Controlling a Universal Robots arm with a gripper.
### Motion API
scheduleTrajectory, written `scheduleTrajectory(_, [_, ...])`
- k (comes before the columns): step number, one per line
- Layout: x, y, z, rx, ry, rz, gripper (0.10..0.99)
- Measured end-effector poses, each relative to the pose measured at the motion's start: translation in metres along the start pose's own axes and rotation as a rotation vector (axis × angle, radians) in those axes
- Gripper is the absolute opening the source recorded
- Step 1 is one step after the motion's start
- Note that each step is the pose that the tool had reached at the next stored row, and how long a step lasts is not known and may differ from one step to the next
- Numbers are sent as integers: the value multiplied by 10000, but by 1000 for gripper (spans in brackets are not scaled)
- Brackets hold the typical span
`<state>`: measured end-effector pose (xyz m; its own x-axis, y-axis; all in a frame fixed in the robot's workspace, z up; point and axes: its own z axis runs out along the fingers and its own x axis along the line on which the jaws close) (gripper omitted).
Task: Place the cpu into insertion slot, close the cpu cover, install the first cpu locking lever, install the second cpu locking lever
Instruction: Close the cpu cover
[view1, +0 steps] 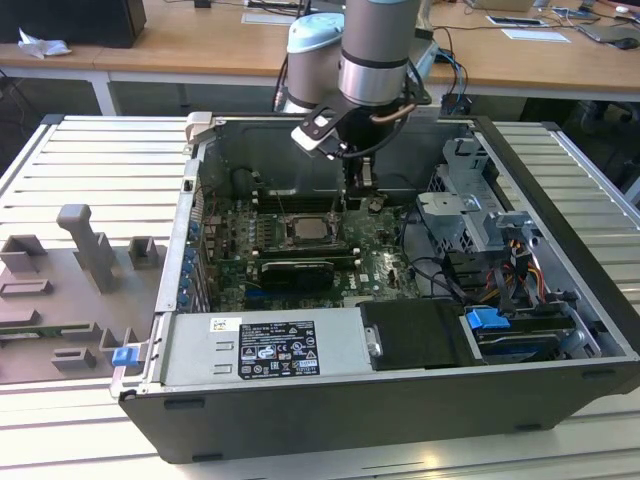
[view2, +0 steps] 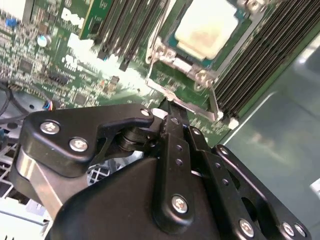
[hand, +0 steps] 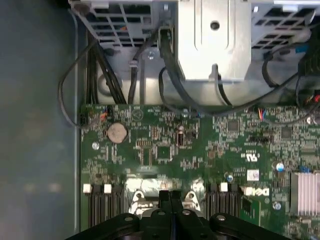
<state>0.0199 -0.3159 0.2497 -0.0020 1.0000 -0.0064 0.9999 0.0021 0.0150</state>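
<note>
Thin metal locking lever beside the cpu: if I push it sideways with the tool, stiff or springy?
The locking lever is a thin bare metal rod, so it probably flexes and springs back a little. Its shiny surface may let the shut tool slip off. Beside the cpu, it looks light, likely needing little force.

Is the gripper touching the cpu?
Apart. In the second wrist view, the cpu cover and green board lie between the gripper and the cpu.

The cpu (view2: 205, 27) lies flat in the insertion slot (view1: 290, 238); the cpu cover (view2: 176, 61) seemingly closed over it.
</note>
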Motion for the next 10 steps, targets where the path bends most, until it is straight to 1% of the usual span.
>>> scheduleTrajectory(2, [0,-79,1,-28,2,2,106])
scheduleTrajectory(3, [0,-129,3,-44,2,3,106])
scheduleTrajectory(6, [2,-200,16,-61,-1,3,106])
scheduleTrajectory(10, [11,-272,81,-65,-12,2,106])
